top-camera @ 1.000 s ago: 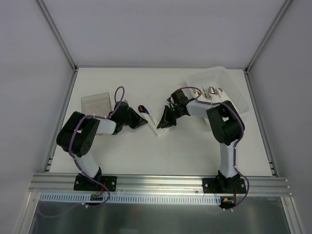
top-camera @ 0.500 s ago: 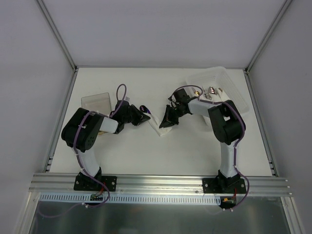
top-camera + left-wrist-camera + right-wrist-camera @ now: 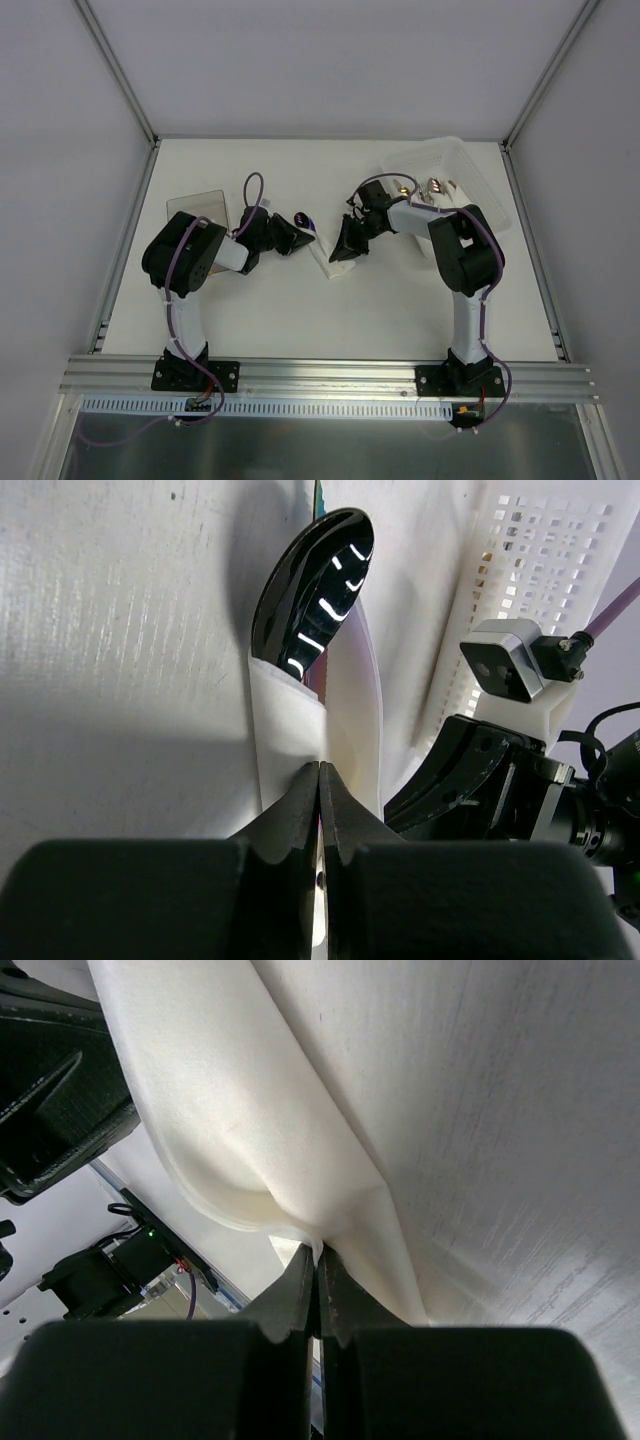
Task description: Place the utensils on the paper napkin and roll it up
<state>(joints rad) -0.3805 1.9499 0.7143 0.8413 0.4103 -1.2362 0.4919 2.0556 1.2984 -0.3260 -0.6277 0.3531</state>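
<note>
Both arms are reaching in toward the middle of the table, a little nearer its far edge, where the paper napkin [image 3: 327, 263] is lying half wrapped between them. The left tool [image 3: 320, 770] is pinching one edge of the napkin, its fingers pressed together on the paper. The right tool [image 3: 318, 1253] is doing the same on the opposite side, clamped on a raised fold. The spoon [image 3: 310, 590] is poking its glossy black bowl out of the wrap's open end, pointing toward the far edge. A sliver of the iridescent piece [image 3: 318, 494] is showing beside it; the rest is hidden. A white plastic basket [image 3: 470, 175] is sitting in the far right corner.
</note>
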